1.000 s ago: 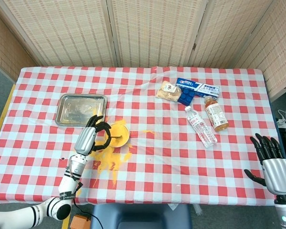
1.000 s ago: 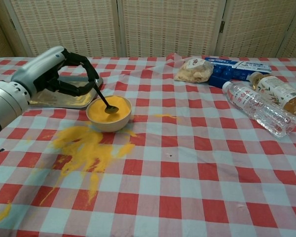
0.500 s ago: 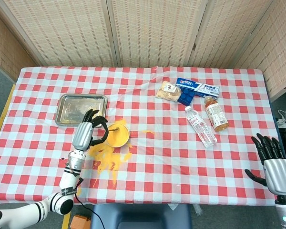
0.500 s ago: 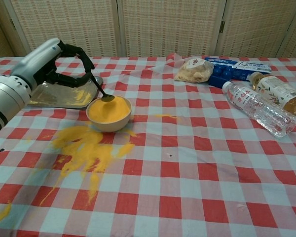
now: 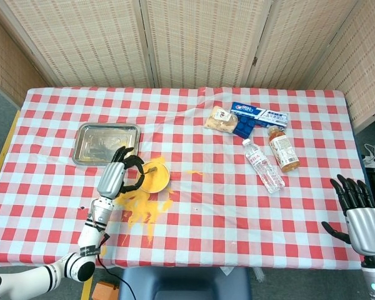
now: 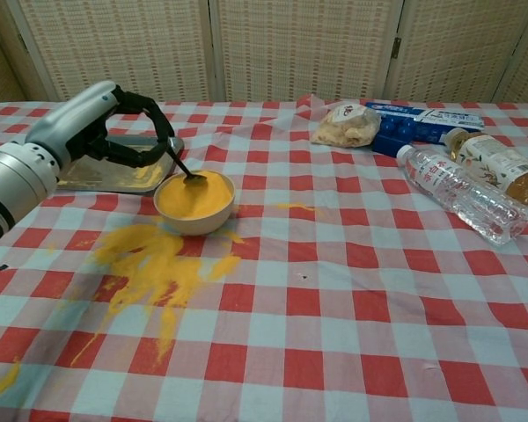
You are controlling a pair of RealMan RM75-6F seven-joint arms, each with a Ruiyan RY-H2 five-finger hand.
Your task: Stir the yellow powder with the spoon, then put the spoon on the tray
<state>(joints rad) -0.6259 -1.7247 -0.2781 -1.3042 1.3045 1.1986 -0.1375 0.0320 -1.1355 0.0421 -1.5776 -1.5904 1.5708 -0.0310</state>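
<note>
Stirring stage: the left hand (image 6: 88, 119) pinches the spoon (image 6: 183, 167) by its handle, the spoon's tip dipped in the yellow powder (image 6: 194, 195) at the far edge of the bowl (image 6: 195, 215); placing it on the tray (image 5: 106, 142) remains. The tray lies just behind the bowl with open floor, spilled powder (image 6: 154, 264) spreads in front, and the right hand (image 5: 360, 215) idles with fingers spread, empty, past the table's near right edge.

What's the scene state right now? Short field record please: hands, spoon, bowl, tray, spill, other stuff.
left hand: holds the spoon over the bowl
right hand: off the table's right edge, fingers spread, holding nothing
spoon: tip in the powder at the bowl's far side
bowl: full of yellow powder, beside the tray
tray: no spoon on it yet
spill: yellow powder on the cloth in front of the bowl
other: two bottles, blue box, snack bag
</note>
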